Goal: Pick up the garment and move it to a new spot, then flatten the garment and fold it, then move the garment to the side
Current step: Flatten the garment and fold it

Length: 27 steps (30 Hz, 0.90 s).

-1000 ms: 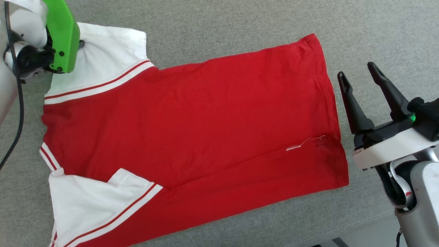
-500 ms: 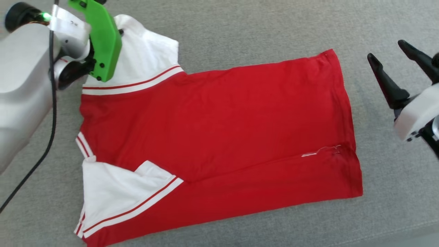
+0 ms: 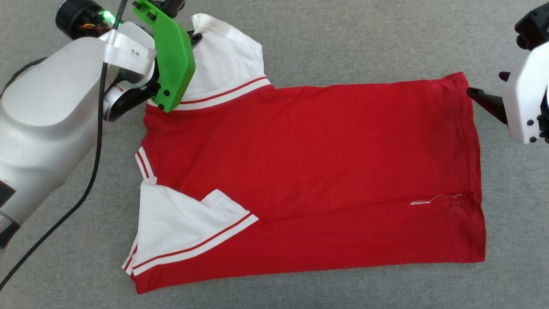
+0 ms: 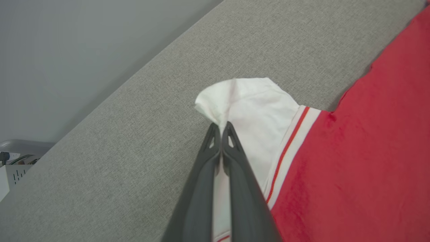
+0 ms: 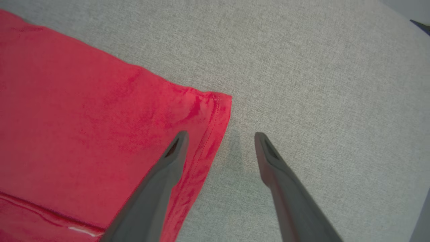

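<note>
The garment [image 3: 309, 163] lies spread on a grey fabric surface, red body across the middle and white striped-trim sleeves at its left end. My left gripper [image 4: 220, 126] is shut on the edge of the far white sleeve [image 4: 255, 107], whose cloth puckers up at the fingertips. In the head view that gripper [image 3: 195, 38] sits mostly behind its green mount. My right gripper [image 5: 220, 134] is open and straddles the hem just below the garment's far right corner [image 5: 225, 99], one finger over red cloth [image 5: 84, 117], the other over bare fabric. It also shows at the head view's right edge [image 3: 487, 86].
The grey upholstered surface [image 3: 343, 38] reaches past the garment on all sides. A black cable [image 3: 77, 201] hangs from my left arm at the lower left. In the left wrist view the surface's far edge [image 4: 134, 80] runs diagonally, with a white box [image 4: 10, 174] beyond it.
The left gripper has closed on the white sleeve. The right gripper has moved up to the hem's far corner, still open. The head camera has shifted, sliding the picture rightward and down.
</note>
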### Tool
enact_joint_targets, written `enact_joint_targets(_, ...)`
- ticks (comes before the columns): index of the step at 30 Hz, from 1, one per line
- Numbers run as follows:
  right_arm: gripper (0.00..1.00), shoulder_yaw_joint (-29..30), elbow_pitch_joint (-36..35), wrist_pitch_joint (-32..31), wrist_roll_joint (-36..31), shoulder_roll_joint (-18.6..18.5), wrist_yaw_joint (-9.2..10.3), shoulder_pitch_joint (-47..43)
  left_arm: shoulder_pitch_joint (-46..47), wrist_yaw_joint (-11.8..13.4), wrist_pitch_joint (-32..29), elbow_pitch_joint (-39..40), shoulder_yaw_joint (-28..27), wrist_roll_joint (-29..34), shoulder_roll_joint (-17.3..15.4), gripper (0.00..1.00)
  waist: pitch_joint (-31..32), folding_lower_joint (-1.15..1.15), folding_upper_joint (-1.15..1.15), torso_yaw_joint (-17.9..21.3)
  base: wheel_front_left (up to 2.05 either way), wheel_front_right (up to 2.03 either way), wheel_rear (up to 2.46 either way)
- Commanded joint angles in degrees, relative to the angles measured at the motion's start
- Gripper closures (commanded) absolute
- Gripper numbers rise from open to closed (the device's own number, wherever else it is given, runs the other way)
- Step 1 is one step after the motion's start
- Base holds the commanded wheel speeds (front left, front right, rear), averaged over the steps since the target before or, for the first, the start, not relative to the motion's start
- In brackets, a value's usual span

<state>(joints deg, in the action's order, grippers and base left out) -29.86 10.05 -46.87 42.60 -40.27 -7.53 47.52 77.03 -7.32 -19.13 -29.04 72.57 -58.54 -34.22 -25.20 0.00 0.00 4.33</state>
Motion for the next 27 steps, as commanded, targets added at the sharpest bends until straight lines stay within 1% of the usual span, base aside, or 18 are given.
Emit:
enact_joint_targets(1,0.00,-0.81,1.52,-0.53,0.14,0.60,0.04,1.53,0.42,-0.16,0.49,0.29,0.14,0.88,0.31,1.00,-1.13,0.00,0.00,-1.06,0.00,0.00,0.00)
enact_joint_targets(5,0.00,-2.79,6.94,-0.36,-0.33,2.56,0.04,4.62,1.72,-0.16,1.27,1.17,0.26,1.60,0.81,1.00,-2.58,0.00,0.00,-2.28,0.00,0.00,0.00)
enact_joint_targets(7,0.00,-3.72,9.42,0.75,-0.67,3.42,0.04,5.50,2.33,-0.16,1.63,1.54,0.32,1.88,1.09,1.00,-3.29,0.00,0.00,-2.85,0.00,0.00,0.00)
enact_joint_targets(9,0.00,-4.20,12.11,2.23,-0.66,4.51,0.04,5.87,2.83,-0.16,1.97,1.80,0.36,1.99,1.24,1.00,-3.96,0.00,0.00,-3.25,0.00,0.00,0.00)
enact_joint_targets(13,0.00,-7.58,17.30,4.30,-0.81,6.09,0.04,4.62,3.27,-0.16,2.80,2.14,0.47,2.22,1.35,1.00,-4.83,0.00,0.00,-3.81,0.00,0.00,0.00)
enact_joint_targets(15,0.00,-9.92,18.73,5.08,-0.65,6.26,0.04,3.79,3.25,-0.16,3.19,2.08,0.51,2.25,1.40,1.00,-5.01,0.00,0.00,-3.93,0.00,0.00,0.00)
enact_joint_targets(19,0.00,-12.68,20.59,7.68,0.87,6.08,0.04,3.30,2.92,-0.16,3.72,1.77,0.60,2.13,1.57,1.00,-4.96,0.00,0.00,-3.95,0.00,0.00,0.00)
enact_joint_targets(20,0.63,-13.12,20.91,8.51,0.93,5.84,0.04,3.52,2.81,-0.16,3.80,1.69,0.62,2.02,1.59,1.00,-4.83,0.00,0.00,-3.91,0.00,0.00,0.00)
enact_joint_targets(21,1.00,-13.58,21.26,10.01,1.10,5.57,0.04,3.91,2.58,-0.16,3.95,1.53,0.64,1.92,1.57,1.00,-4.50,0.00,0.00,-3.83,0.00,0.00,0.00)
enact_joint_targets(27,1.00,-13.11,21.96,17.84,3.81,5.13,0.04,4.19,0.59,-0.16,6.27,0.51,0.71,1.55,1.15,1.00,-1.34,0.00,0.00,-3.65,0.00,0.00,0.00)
